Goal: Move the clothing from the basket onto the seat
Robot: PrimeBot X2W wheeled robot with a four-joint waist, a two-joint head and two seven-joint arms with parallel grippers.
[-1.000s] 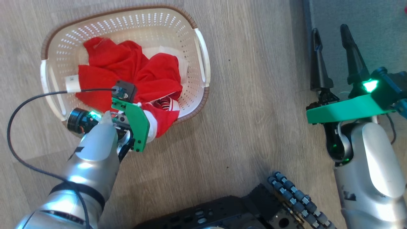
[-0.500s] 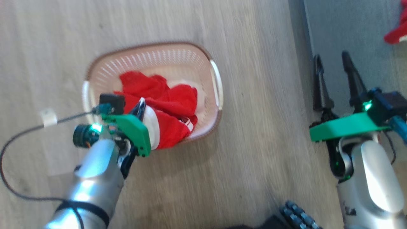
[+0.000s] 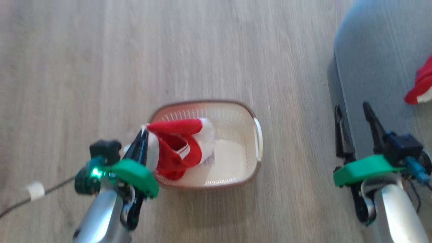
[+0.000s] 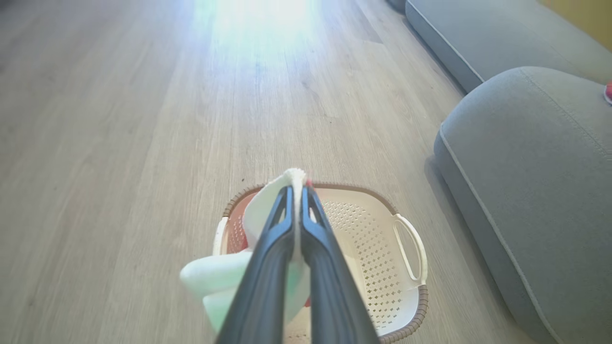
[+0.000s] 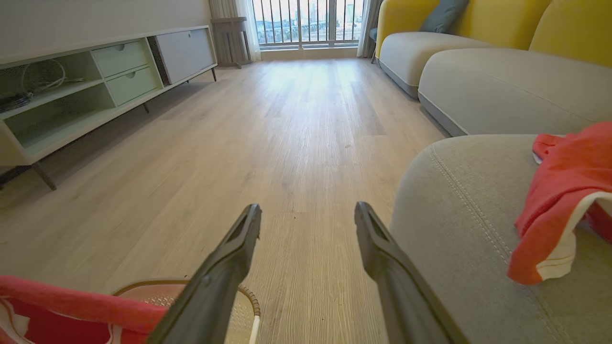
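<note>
The left gripper (image 3: 144, 132) is clenched on a red garment (image 3: 175, 148) with white trim, the fabric pinched between its fingertips. The garment hangs over the left part of the basket (image 3: 259, 136); contact with the basket's bottom cannot be determined. The basket stands on the wooden floor (image 3: 101, 67), its right part bare. The right gripper (image 3: 352, 107) is released, fingers spread, holding nothing, at the edge of the grey seat (image 3: 371, 60). A second red-and-white garment (image 3: 420, 87) lies on the seat.

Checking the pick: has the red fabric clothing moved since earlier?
Yes: the red clothing rose up from the cream plastic basket, pinched in the left gripper.
</note>
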